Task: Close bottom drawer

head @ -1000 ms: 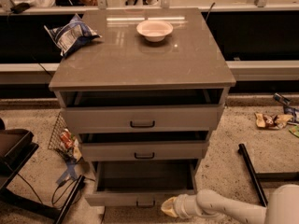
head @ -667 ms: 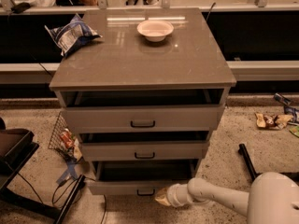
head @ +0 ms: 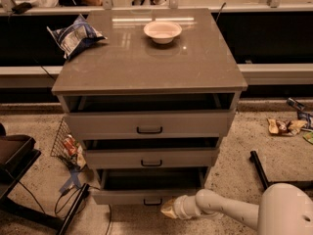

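speckled floor [head: 239, 175], bottom drawer [head: 120, 196] part open, tool [head: 168, 209] by its front, rt of handle [head: 152, 201], grip unclear

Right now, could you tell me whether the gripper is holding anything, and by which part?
Nothing appears held: the gripper sits at the front of the bottom drawer, right of its handle.

speckled floor, grey cabinet, warm light

a grey cabinet [head: 146, 62] stands on speckled floor [head: 254, 136] under warm light. a dark chair [head: 14, 153] sits left, wrappers [head: 286, 126] litter the right. the gripper [head: 168, 208] is low by the cabinet's foot.
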Motion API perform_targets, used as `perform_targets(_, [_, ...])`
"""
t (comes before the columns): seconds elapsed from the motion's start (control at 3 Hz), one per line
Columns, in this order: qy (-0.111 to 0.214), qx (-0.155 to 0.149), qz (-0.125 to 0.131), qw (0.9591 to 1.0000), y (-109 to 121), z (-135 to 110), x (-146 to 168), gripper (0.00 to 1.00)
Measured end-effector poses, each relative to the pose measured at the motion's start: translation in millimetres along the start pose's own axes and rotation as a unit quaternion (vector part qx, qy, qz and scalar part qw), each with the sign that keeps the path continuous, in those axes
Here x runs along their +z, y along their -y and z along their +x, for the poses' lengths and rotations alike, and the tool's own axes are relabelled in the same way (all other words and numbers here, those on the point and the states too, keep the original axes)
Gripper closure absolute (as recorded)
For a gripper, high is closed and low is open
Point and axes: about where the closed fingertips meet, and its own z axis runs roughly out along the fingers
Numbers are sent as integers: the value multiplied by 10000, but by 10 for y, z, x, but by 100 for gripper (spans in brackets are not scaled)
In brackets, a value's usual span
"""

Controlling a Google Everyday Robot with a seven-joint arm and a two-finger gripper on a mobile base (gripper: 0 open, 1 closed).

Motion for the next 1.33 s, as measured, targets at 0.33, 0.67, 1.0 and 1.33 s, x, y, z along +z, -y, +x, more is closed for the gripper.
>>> perform_targets(0.33, [36,-134,35,9999,201,-89,61,100])
perform_targets(0.67, [47,-268,79,9996,510,-190,141,100])
perform_targets(1.0, [47,-268,79,9996,502,-186,137,100])
perform_targets(1.33, [53,-358,131,9993,890,-310,273,100])
